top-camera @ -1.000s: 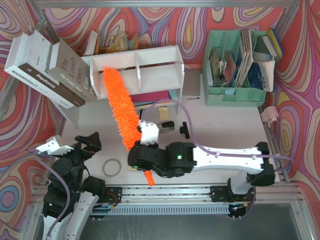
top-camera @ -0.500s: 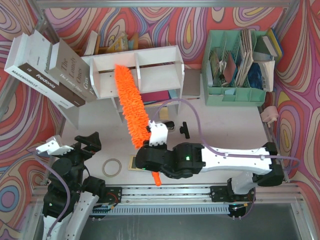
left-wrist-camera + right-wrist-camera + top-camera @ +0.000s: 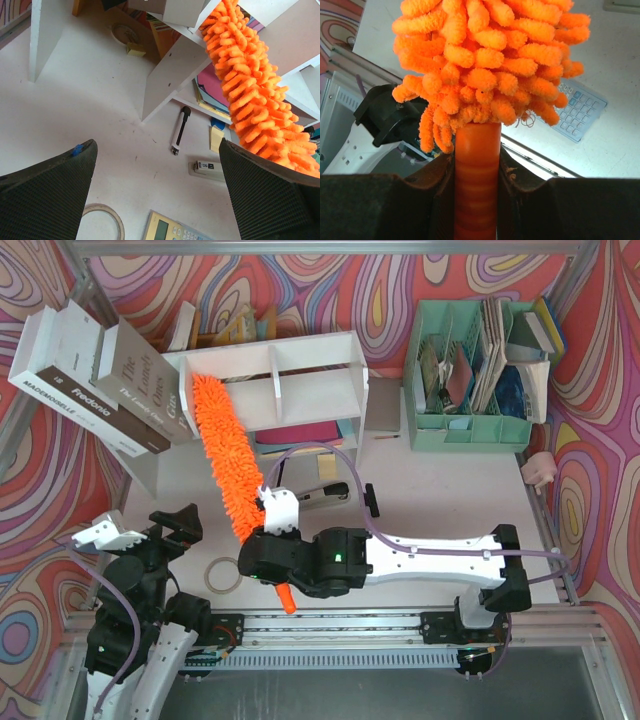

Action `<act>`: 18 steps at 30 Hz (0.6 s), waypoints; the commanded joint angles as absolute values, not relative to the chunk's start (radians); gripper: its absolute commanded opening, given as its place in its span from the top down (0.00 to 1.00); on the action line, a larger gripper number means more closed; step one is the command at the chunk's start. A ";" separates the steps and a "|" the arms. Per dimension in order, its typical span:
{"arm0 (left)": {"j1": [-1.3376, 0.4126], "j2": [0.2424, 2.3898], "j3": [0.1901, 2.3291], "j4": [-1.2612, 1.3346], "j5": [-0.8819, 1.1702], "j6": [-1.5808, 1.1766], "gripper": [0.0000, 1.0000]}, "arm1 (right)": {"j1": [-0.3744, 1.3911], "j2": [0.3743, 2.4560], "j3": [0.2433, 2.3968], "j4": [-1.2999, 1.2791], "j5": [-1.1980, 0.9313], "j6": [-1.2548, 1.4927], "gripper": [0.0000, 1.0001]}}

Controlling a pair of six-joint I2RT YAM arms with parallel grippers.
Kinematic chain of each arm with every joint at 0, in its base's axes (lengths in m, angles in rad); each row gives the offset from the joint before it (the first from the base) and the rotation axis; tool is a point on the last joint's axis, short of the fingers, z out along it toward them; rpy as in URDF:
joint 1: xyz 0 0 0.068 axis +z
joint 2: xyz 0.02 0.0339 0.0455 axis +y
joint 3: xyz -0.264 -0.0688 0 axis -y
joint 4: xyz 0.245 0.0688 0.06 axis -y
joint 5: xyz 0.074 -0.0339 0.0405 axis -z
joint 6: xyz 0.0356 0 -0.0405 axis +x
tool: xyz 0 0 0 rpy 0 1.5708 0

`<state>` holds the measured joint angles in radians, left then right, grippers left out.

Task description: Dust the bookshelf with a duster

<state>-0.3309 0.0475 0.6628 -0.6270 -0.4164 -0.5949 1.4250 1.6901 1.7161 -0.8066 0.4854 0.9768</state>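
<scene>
The right claw (image 3: 476, 165) is closed tight on the smooth orange handle of the duster (image 3: 222, 455), one finger on each side of it. Beyond the fingers the fluffy head runs away from the claw, up and to the left, and its far end lies across the left end of the bookshelf (image 3: 300, 350), by the front edge of the upper board. Whether the fibres press on the wood I cannot tell. The butt of the handle sticks out behind the claw, toward the near edge of the table. A calculator (image 3: 580, 112) lies on the table below and to the right of the claw.

The left claw (image 3: 157, 195) is spread wide and holds nothing. It hangs over the table, left of the right claw and well apart from the shelf. A tape ring (image 3: 102, 220) lies below, between its fingers. A pen (image 3: 180, 130) lies further ahead, near a shelf leg. The duster head passes above its right finger.
</scene>
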 commanded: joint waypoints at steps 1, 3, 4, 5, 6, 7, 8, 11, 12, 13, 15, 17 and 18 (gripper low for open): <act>-0.325 0.045 0.652 -0.632 -0.423 -0.597 0.01 | 1.433 1.681 1.773 -0.717 0.478 0.876 1.00; -0.325 0.045 0.652 -0.632 -0.423 -0.597 0.01 | 1.435 1.655 1.765 -0.695 0.499 0.863 1.00; -0.325 0.046 0.651 -0.631 -0.423 -0.597 0.02 | 1.436 1.641 1.764 -0.684 0.513 0.853 1.00; -0.325 0.046 0.651 -0.631 -0.423 -0.596 0.01 | 1.439 1.627 1.763 -0.678 0.530 0.847 1.00; -0.325 0.046 0.651 -0.630 -0.423 -0.596 0.02 | 1.441 1.617 1.764 -0.675 0.544 0.844 1.00; -0.324 0.046 0.652 -0.630 -0.423 -0.597 0.02 | 1.443 1.606 1.763 -0.674 0.557 0.842 1.00; -0.325 0.047 0.652 -0.630 -0.423 -0.596 0.02 | 1.443 1.597 1.761 -0.674 0.570 0.842 1.00; -0.325 0.048 0.652 -0.630 -0.423 -0.595 0.02 | 1.443 1.575 1.739 -0.692 0.600 0.860 1.00; -0.325 0.048 0.652 -0.629 -0.423 -0.595 0.02 | 1.443 1.570 1.728 -0.702 0.605 0.873 1.00; -0.325 0.048 0.651 -0.629 -0.423 -0.595 0.02 | 1.443 1.567 1.714 -0.710 0.607 0.885 1.00; -0.325 0.048 0.652 -0.630 -0.423 -0.595 0.02 | 1.443 1.559 1.673 -0.724 0.602 0.912 1.00; -0.325 0.048 0.651 -0.630 -0.423 -0.595 0.02 | 1.443 1.554 1.642 -0.749 0.596 0.952 1.00; -0.325 0.049 0.652 -0.630 -0.423 -0.595 0.02 | 1.443 1.555 1.628 -0.768 0.595 0.973 1.00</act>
